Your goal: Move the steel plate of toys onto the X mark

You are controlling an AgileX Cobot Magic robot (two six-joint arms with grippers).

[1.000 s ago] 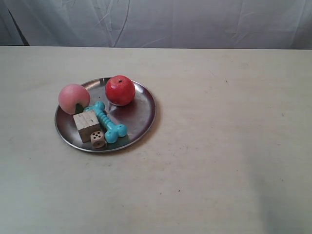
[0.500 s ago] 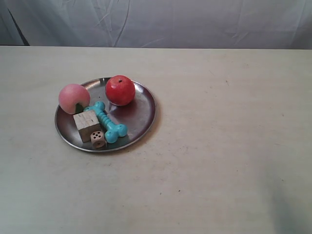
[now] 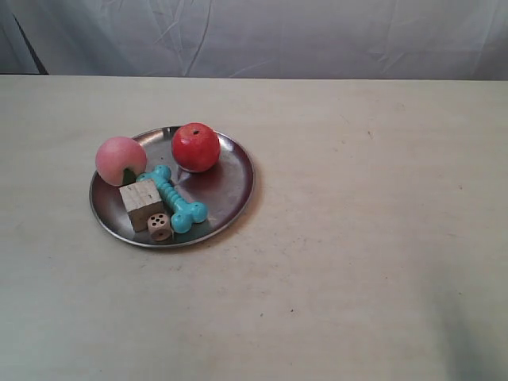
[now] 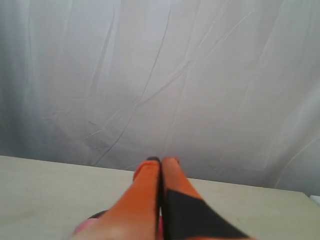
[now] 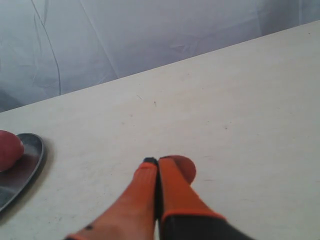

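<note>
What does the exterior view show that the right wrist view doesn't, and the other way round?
Only the exterior view: the pink peach, turquoise dog-bone, wooden cube and die, all on the steel plate, which is seen whole. Only the right wrist view: the right claw, shut, above the table and apart from the plate. Both: the plate, the red apple on it, the table and the white backdrop.

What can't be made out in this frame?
X mark: no cross readable anywhere; table specks too small.
Right wrist view: its edge cuts off the steel plate and red apple.
Left wrist view: shut left gripper hides most of the steel plate.
Exterior view: both arms out of frame.
</note>
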